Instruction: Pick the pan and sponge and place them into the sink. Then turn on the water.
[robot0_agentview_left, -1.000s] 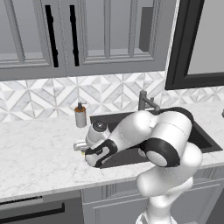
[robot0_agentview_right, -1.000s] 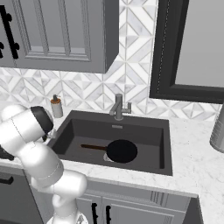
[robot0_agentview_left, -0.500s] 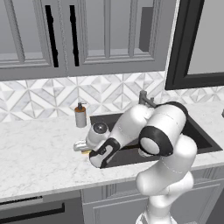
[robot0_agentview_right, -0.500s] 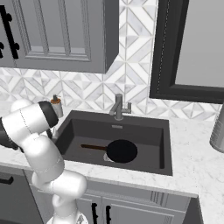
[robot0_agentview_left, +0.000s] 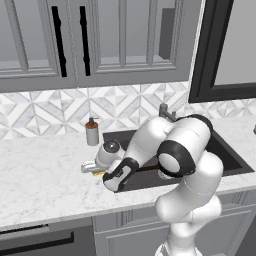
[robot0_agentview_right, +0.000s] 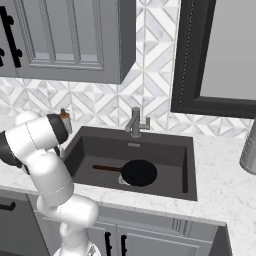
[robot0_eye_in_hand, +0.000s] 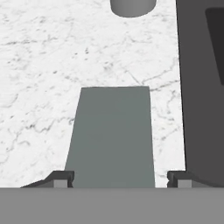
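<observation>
— Where's the sponge (robot0_eye_in_hand: 111, 135)?
— On the counter (robot0_eye_in_hand: 39, 83) by the sink's (robot0_eye_in_hand: 197, 87) edge, between the released pincer's (robot0_eye_in_hand: 118, 178) tips.
— And the pan (robot0_agentview_right: 138, 172)?
— In the sink.

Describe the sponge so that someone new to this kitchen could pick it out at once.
Start at the dark grey rectangular sink. On the white marble counter just left of it lies the small yellow sponge with a grey-green scrubbing face, between the gripper's fingertips. The brown soap bottle behind stands upright; the sponge lies flat.
</observation>
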